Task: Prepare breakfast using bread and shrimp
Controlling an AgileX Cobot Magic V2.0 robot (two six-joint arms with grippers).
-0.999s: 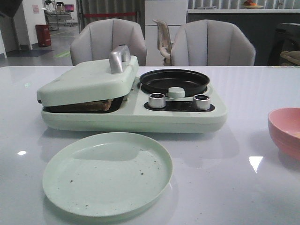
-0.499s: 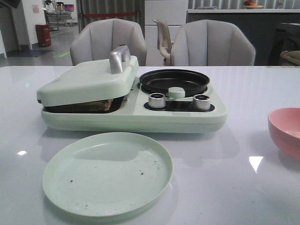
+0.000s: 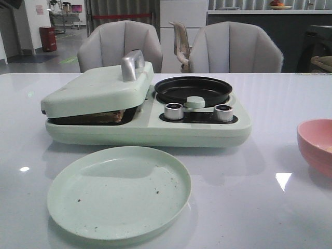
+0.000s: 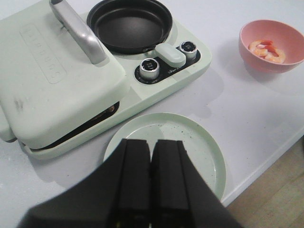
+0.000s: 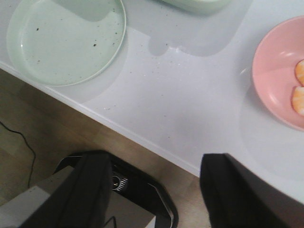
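Bread (image 3: 106, 116) shows as a brown edge under the cooker (image 3: 145, 129) lid, on its left side. Shrimp (image 4: 268, 50), pink-orange curls, lie in the pink bowl (image 4: 251, 47) at right. Left pincer (image 4: 151, 190) is clenched, holding nothing, above the green plate (image 4: 199, 142). Right pincer (image 5: 152, 190) spreads wide off the table's (image 5: 190, 118) near edge, bowl beyond it.

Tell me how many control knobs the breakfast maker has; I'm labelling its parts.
2: one knob nearer the closed sandwich lid, the other knob toward the pink bowl, with the pan's handle between them. Others could be hidden.
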